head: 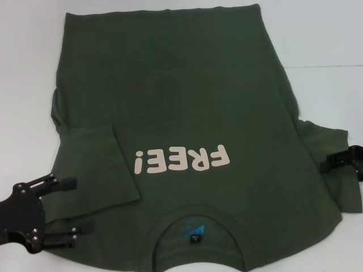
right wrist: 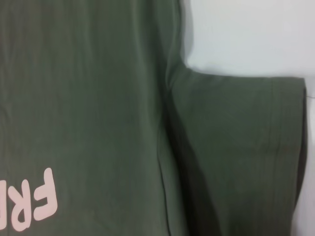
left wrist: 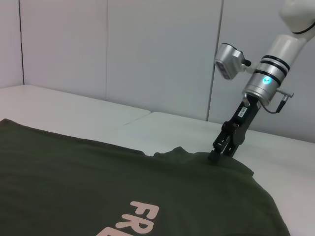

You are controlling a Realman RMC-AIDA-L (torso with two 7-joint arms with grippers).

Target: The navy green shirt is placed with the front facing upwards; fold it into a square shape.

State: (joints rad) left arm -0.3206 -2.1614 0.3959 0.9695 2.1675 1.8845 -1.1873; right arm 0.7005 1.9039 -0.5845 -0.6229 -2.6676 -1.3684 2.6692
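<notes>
The navy green shirt (head: 187, 113) is laid front-up on the white counter (head: 323, 34), collar nearest the robot, so that the "FREE!" lettering (head: 182, 159) reads inverted. One sleeve (head: 96, 164) is already turned in over the chest, presumably to square that side. The left pincer (head: 71, 207) is held beside it with fingers spread wide and nothing gripped. The right pincer (head: 332, 163) is set down at the other sleeve (right wrist: 241, 147), which lies unfolded; whether cloth is pinched cannot be told
</notes>
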